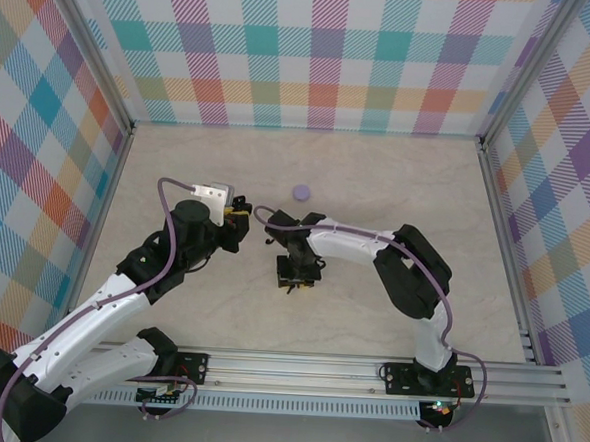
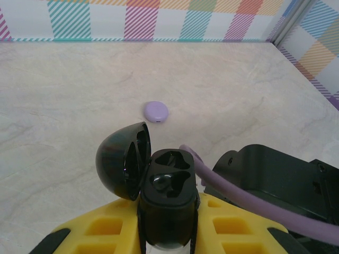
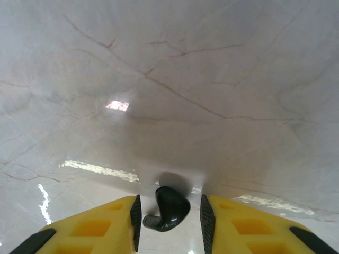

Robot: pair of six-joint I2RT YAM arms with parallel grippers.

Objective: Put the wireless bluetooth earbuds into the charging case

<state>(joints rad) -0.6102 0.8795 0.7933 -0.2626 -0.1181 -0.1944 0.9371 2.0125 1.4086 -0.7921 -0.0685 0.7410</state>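
My left gripper is shut on a black charging case, held upright with its round lid swung open to the left. A black earbud sits in the near slot, and the far slot looks empty. On the table lies another black earbud, between the pads of my right gripper. Its jaws stand apart around it, with a gap on the right side. From above, the left gripper and right gripper are close together at mid-table.
A closed lilac round case lies on the table beyond both grippers. My right arm's black link and purple cable pass just right of the held case. Checked walls enclose the table.
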